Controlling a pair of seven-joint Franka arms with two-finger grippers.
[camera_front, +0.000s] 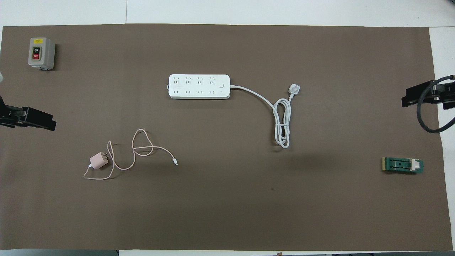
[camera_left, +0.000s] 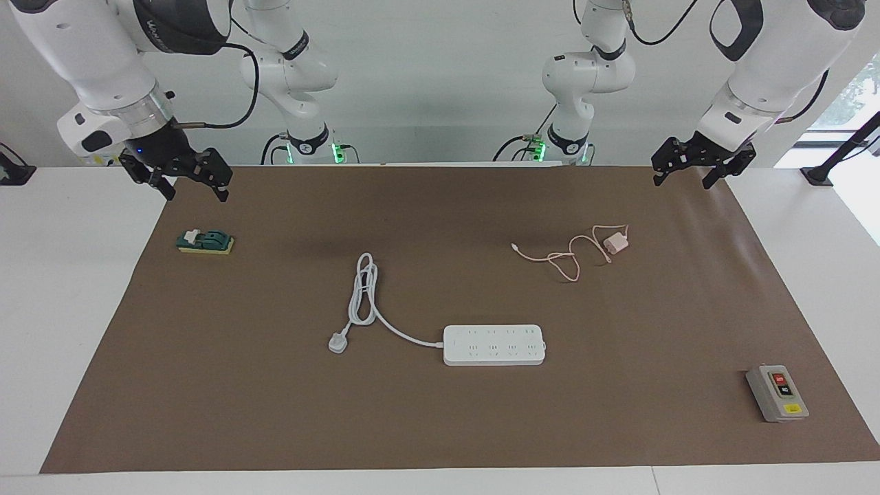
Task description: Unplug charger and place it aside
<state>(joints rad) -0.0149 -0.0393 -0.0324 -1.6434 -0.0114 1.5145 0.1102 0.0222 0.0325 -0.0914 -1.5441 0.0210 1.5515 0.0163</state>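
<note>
The small pale pink charger (camera_left: 615, 243) lies on the brown mat, not plugged into anything, with its thin pink cable (camera_left: 564, 260) looped beside it. It is nearer to the robots than the white power strip (camera_left: 493, 344) and toward the left arm's end of the table. The overhead view shows the charger (camera_front: 98, 160) well apart from the power strip (camera_front: 199, 86), whose sockets are all free. My left gripper (camera_left: 694, 173) hangs open and empty above the mat's edge at the left arm's end. My right gripper (camera_left: 196, 191) hangs open and empty above the mat's edge at the right arm's end.
The strip's thick white cord (camera_left: 364, 289) and plug (camera_left: 338, 342) lie coiled toward the right arm's end. A grey box with red and black buttons (camera_left: 777, 392) sits at the mat's corner farthest from the robots. A green switch block (camera_left: 205, 241) lies under the right gripper.
</note>
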